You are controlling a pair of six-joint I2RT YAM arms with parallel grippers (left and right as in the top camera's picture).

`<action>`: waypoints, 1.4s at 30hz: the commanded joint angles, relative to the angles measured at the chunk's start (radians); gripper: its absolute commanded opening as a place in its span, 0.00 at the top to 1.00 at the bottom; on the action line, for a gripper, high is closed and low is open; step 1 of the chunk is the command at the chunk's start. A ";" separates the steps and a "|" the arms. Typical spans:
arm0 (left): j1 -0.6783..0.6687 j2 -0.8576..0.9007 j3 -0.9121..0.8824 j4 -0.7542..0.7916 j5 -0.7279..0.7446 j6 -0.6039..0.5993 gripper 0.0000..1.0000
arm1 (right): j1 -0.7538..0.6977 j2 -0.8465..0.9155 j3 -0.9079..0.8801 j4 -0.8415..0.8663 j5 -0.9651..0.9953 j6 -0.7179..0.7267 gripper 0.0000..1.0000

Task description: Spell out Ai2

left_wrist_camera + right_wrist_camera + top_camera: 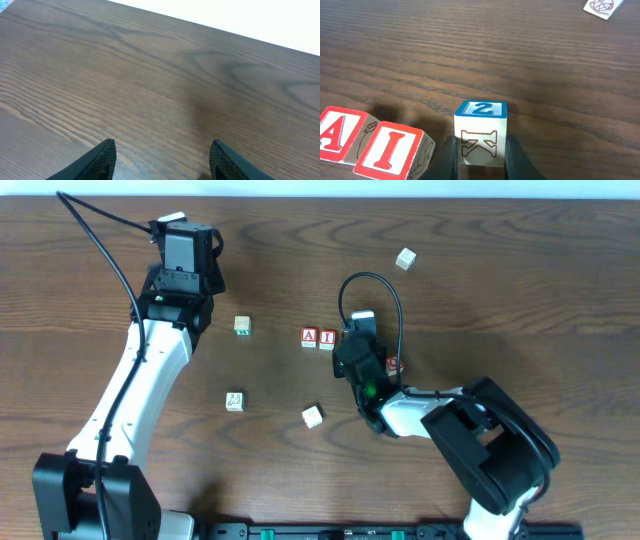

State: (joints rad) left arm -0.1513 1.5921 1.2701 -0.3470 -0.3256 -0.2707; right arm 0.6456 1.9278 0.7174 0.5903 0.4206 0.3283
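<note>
A dark wood-grain surface seen from above, with two white and black robot arms reaching in from the near edge. Near the middle, the A cube and the I cube sit side by side and touching, red letters facing up, A on the left. The right pincer is just to the right of them, clamped on the 2 cube, one finger against each side. Its top face shows a blue 2 and its front face an outlined K. A small gap separates it from the I cube; from overhead the arm hides it. The left pincer is far off at the upper left, fingers spread wide over bare wood. Scattered around are a green-marked cube, a pale cube, a tilted pale cube and a far cube
</note>
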 commanded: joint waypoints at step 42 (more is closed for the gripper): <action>0.007 0.007 0.015 -0.059 0.164 -0.007 0.32 | 0.015 -0.579 -0.001 -0.452 -0.089 0.109 0.99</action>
State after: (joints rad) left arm -0.1505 1.5921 1.2701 -0.3840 -0.2497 -0.2642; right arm 0.6605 1.3567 0.7128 0.1688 0.3710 0.3626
